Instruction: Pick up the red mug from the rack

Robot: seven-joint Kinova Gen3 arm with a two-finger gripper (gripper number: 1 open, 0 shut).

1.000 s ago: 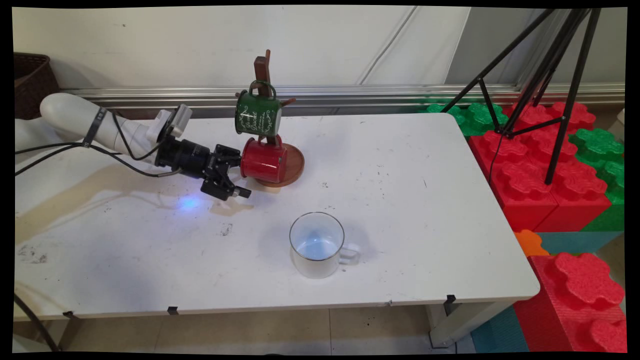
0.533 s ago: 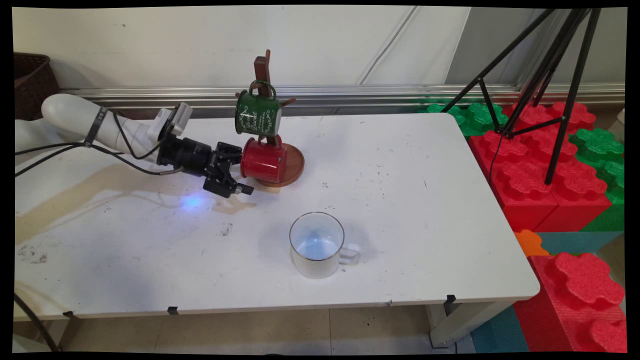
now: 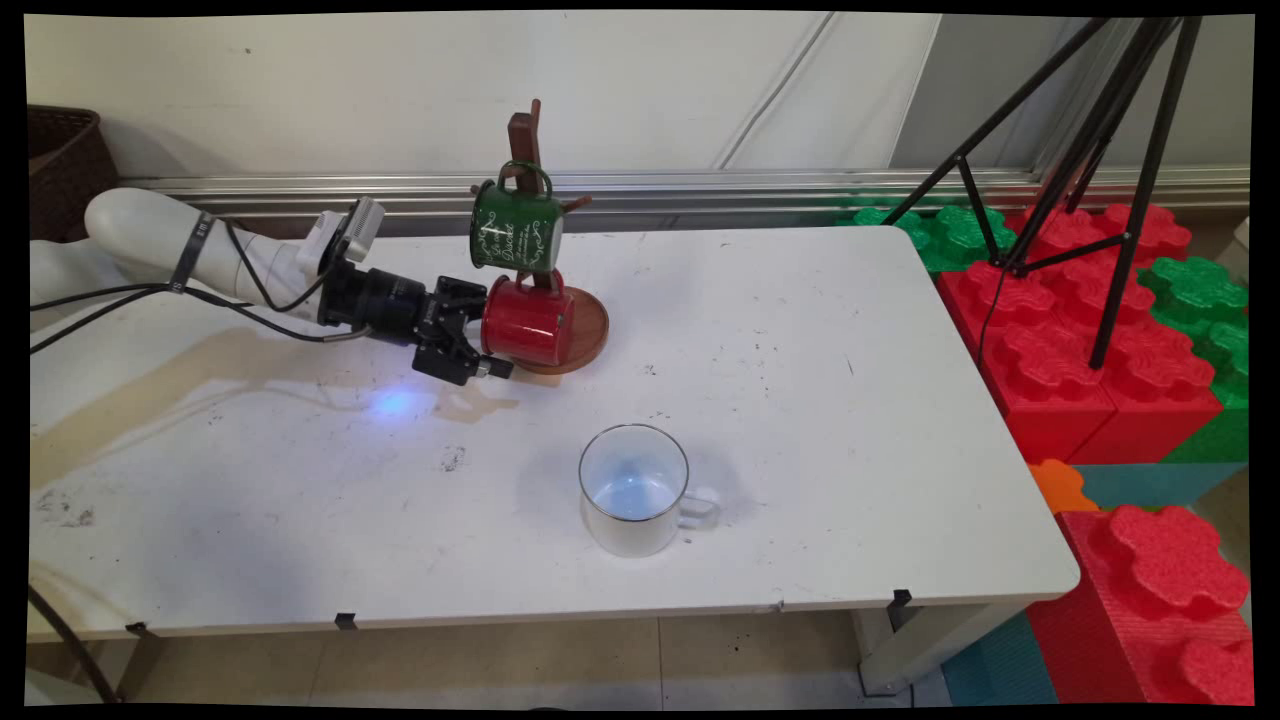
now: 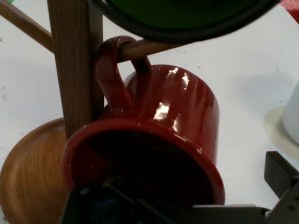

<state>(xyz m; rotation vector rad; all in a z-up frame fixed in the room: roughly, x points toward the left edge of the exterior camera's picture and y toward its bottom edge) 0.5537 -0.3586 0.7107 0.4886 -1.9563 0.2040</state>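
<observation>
Straight ahead of the gripper (image 3: 478,338): red mug (image 3: 530,320), hung by its handle on a rack (image 3: 580,340) peg; jaws spread astride its rim, gripping nothing.

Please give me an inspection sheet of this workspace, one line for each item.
Surface: white table, stained and speckled.
Things at the gripper: red mug hangs by its handle on the wooden mug rack, with the green mug above it.
Clutter: white mug, upright, standing apart.
Gripper: gripper at the red mug's mouth, jaws open; one seems inside the rim.
Cables: black cables hang from the arm.
Surroundings: tripod, foam blocks, brown basket.
</observation>
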